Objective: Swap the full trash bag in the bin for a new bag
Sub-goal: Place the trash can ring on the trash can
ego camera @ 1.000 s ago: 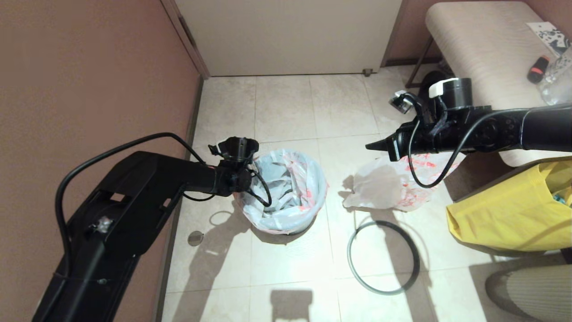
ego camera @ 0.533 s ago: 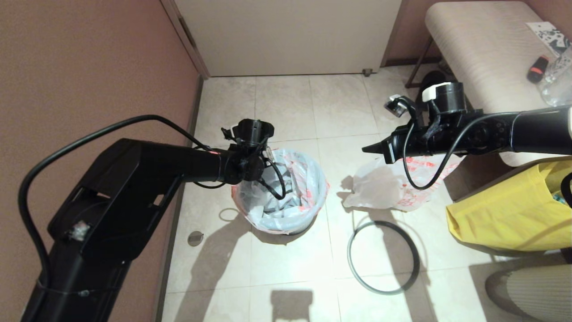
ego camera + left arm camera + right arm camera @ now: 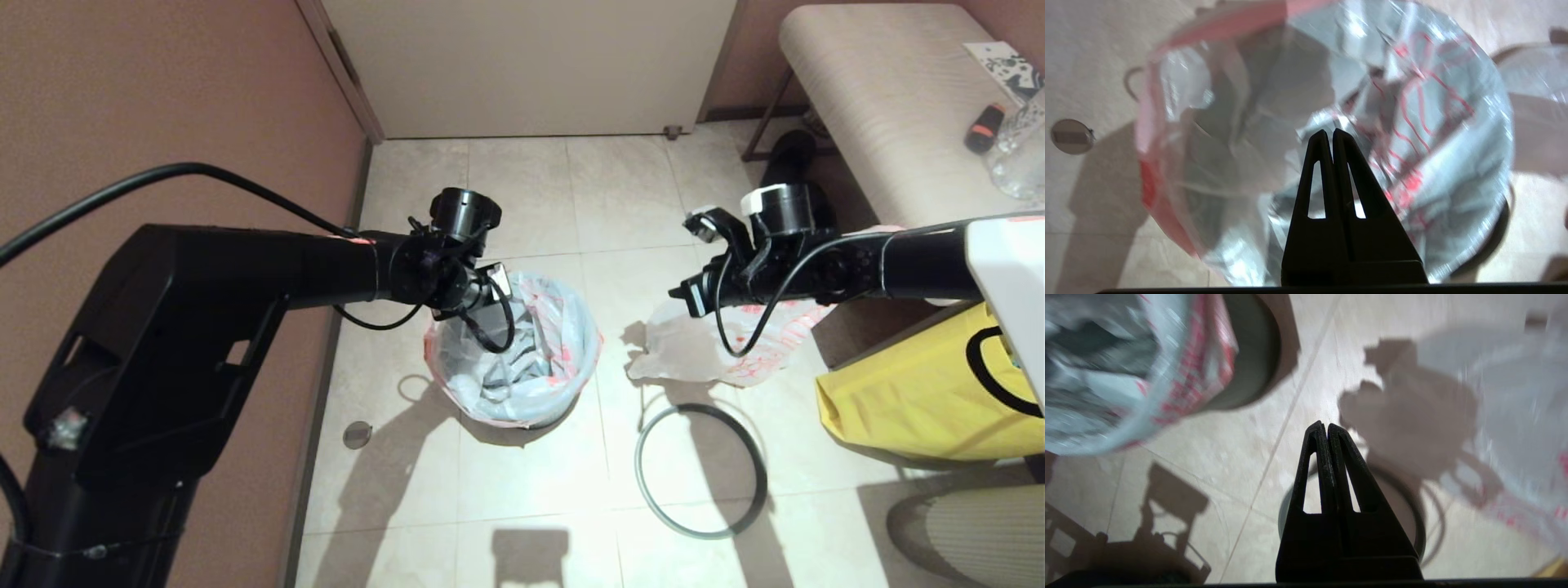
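The black bin [image 3: 558,420] stands on the tiled floor, lined with a crinkled white bag with a pink-red edge [image 3: 563,343] whose mouth is folded over the rim. My left gripper [image 3: 1329,132] hangs shut and empty above the bag's open mouth [image 3: 1412,122]. To the right lies a lumpy white bag with red print [image 3: 702,347]. The grey hoop [image 3: 638,465] lies flat on the floor in front of it. Shut and empty, my right gripper [image 3: 684,296] points down over the floor between the bin [image 3: 1249,355] and the hoop [image 3: 1419,522].
A yellow fabric bag [image 3: 922,392] sits at the right. A beige bench [image 3: 882,90] with a bottle [image 3: 1012,155] stands behind it. A brown wall [image 3: 163,122] runs close on the left, a door [image 3: 531,65] at the back. A round floor drain [image 3: 357,434] is left of the bin.
My left wrist has risen and swung right over the bin's mouth. My right arm has come down and tipped its gripper downward. Both grippers stayed shut; bags and hoop have not moved.
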{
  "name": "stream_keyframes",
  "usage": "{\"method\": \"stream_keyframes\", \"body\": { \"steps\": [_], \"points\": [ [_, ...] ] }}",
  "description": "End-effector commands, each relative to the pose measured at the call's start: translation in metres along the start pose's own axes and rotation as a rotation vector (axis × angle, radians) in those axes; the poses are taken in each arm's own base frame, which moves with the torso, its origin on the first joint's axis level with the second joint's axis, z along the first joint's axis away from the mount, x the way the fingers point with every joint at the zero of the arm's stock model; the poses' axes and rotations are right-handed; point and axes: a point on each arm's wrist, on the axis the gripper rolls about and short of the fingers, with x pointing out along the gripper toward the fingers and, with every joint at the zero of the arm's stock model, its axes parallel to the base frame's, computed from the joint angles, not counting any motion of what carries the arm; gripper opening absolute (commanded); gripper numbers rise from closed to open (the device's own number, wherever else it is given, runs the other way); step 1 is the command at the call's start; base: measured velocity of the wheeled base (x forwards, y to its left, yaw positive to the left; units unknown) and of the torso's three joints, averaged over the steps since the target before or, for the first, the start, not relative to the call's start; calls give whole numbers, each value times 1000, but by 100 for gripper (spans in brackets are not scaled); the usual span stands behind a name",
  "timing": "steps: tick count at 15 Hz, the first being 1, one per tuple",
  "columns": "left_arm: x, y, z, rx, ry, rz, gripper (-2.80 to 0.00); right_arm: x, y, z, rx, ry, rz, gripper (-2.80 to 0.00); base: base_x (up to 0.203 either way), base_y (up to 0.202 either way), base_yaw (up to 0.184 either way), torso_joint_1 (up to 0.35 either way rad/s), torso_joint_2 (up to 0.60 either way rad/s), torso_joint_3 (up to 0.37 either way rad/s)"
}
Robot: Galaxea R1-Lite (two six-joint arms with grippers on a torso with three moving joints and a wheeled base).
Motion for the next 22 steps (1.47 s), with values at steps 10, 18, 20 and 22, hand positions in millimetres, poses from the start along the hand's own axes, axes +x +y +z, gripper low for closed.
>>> {"method": "stream_keyframes", "body": {
  "steps": [10,18,20,22],
  "points": [
    [-28,-23,-9,20,42,-77,-280,81,-98,-195,309,488,-356,-280,0,0,0,0,0,0],
    [-21,-18,-2,119,51,-147,-280,70,-88,-232,200,653,-322,-280,0,0,0,0,0,0],
    [-33,-11,9,82,48,-136,-280,76,-89,-241,199,651,-330,-280,0,0,0,0,0,0],
    [-40,-14,9,85,46,-146,-280,79,-90,-244,193,643,-339,-280,0,0,0,0,0,0]
  ]
}}
